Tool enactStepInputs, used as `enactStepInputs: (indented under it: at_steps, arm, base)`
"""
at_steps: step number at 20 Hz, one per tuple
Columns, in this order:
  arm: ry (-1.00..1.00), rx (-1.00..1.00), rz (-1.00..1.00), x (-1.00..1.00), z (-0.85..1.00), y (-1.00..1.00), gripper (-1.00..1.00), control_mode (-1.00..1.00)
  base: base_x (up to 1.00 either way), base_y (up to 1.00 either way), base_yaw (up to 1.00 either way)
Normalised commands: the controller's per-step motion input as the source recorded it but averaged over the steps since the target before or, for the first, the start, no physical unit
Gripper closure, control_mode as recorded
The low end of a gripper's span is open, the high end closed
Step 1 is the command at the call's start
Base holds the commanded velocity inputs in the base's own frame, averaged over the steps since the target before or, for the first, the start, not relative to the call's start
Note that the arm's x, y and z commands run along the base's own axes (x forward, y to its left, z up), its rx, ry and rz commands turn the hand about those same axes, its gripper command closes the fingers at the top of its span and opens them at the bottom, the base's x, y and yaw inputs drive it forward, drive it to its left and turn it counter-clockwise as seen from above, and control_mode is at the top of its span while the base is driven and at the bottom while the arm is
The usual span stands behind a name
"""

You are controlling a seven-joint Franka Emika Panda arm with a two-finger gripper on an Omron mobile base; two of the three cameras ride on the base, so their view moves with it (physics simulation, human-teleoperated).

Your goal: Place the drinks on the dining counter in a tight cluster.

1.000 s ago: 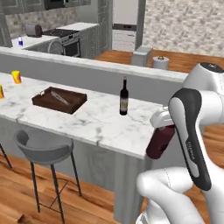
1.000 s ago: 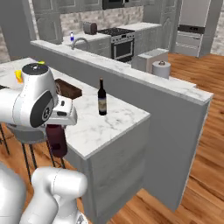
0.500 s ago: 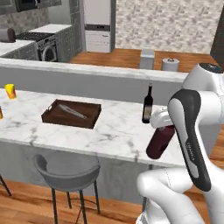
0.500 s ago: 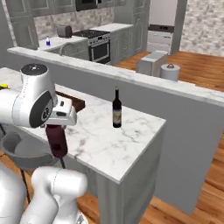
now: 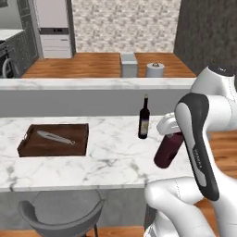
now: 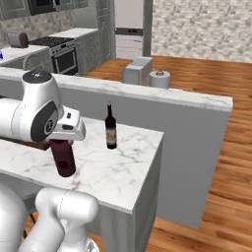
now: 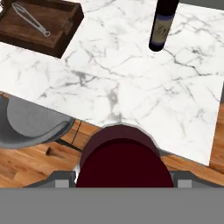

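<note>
Above the near edge of the dining counter (image 5: 106,162) a squat dark-maroon bottle (image 5: 167,149) is held by the gripper (image 6: 63,139), which is closed around its upper part; the bottle hangs neck-up and slightly tilted in the left base view, with its base clear of the marble. In the right base view the same bottle (image 6: 63,156) is seen below the white hand, over the counter's front portion. In the hand view the bottle (image 7: 124,162) is seen from above as a dark red round shape, and the fingertips themselves are hidden by it, so the exact contact points cannot be made out.

On the marble top a tall dark wine bottle (image 5: 144,118) is stood upright, near the held bottle but apart from it, toward the raised grey back ledge (image 5: 92,84). It is also seen in the right base view (image 6: 110,127) and at the top of the hand view (image 7: 163,24).

To the left on the counter a dark wooden tray (image 5: 54,140) is laid flat, and a metal utensil (image 5: 55,137), possibly a pair of tongs, is laid in it. Under the counter's near edge a grey stool (image 5: 60,214) is placed. On the wooden floor beyond the ledge a small white bin (image 5: 128,65) and a round white container (image 5: 155,70) are set just beside each other.
</note>
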Motion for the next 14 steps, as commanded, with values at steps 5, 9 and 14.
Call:
enactStepInputs:
  at_steps: [5, 9, 14]
  arm:
    - [0.00, 0.00, 0.00, 0.00, 0.00, 0.00, 1.00, 1.00]
    - [0.00, 0.00, 0.00, 0.00, 0.00, 0.00, 1.00, 1.00]
    - [0.00, 0.00, 0.00, 0.00, 0.00, 0.00, 1.00, 1.00]
  base:
    - [0.00, -0.48, -0.15]
    - [0.04, -0.34, -0.06]
    - [0.26, 0.04, -0.08]
